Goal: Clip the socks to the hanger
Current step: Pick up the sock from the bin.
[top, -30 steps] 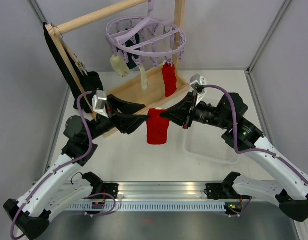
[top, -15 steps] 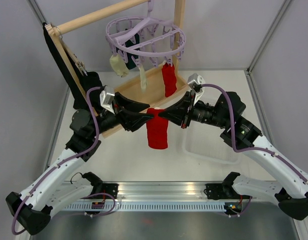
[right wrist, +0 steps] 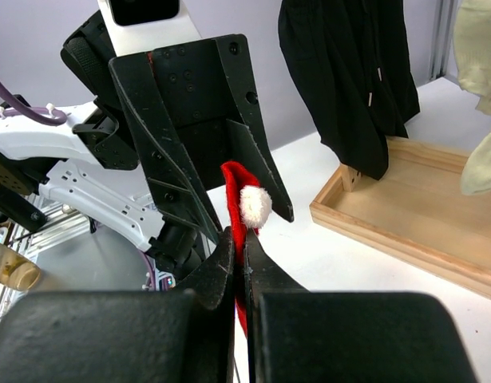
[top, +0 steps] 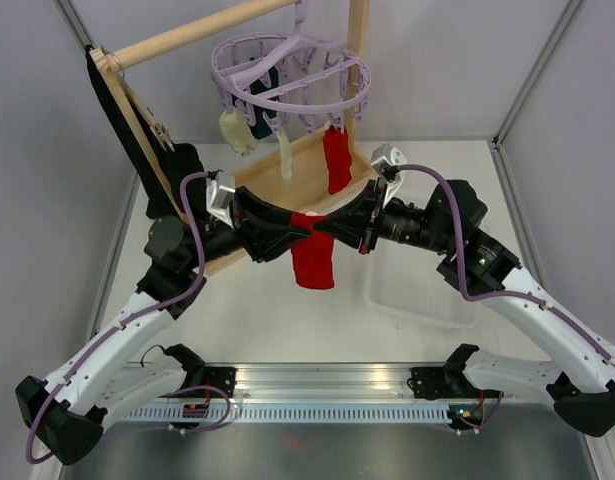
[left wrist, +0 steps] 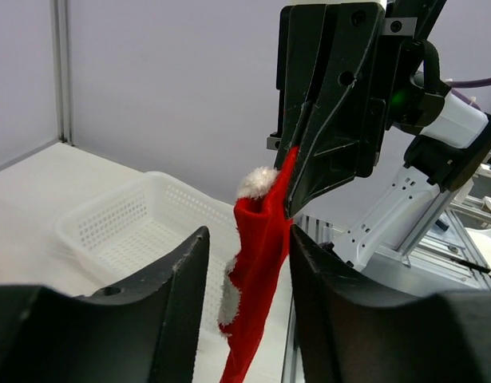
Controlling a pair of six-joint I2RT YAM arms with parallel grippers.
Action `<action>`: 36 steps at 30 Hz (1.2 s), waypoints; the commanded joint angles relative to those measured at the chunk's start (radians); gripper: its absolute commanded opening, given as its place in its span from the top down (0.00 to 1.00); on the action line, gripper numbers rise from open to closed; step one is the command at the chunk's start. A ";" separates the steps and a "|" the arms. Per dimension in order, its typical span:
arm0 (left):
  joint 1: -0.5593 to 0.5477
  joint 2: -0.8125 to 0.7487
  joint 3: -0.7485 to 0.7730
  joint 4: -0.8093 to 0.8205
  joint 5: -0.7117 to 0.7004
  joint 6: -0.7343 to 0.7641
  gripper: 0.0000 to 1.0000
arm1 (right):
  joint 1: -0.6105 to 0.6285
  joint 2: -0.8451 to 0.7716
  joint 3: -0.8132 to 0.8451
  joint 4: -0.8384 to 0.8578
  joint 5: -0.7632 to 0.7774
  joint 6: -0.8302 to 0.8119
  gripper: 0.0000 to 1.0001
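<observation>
Already done: hung socks [top: 337, 160], cream, teal and red, are clipped to the lavender hanger [top: 292, 75] at 12 o'clock.
Red sock [top: 313, 258]: held mid-air at centre, not yet clipped.
Right gripper [top: 324, 228]: pinched on its top edge.
Left gripper [left wrist: 247, 239]: parted, one finger set on either side of it.
Left: this sock is to be raised and clipped.

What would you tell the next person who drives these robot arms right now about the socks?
Right gripper: jaws shut on the top of the held red sock, which hangs in the air between the arms.
Left gripper: jaws open, one on each side of that sock, not pinching it.
Hanger: up on the wooden rack.
Done: two cream socks, a hanging red sock and a dark sock dangle from its clips.
Left: clip the held red sock to the hanger.
</observation>
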 commanded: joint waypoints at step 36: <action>-0.002 -0.236 0.032 -0.532 -0.309 0.163 0.98 | -0.391 0.425 0.318 -0.017 0.609 -0.141 0.35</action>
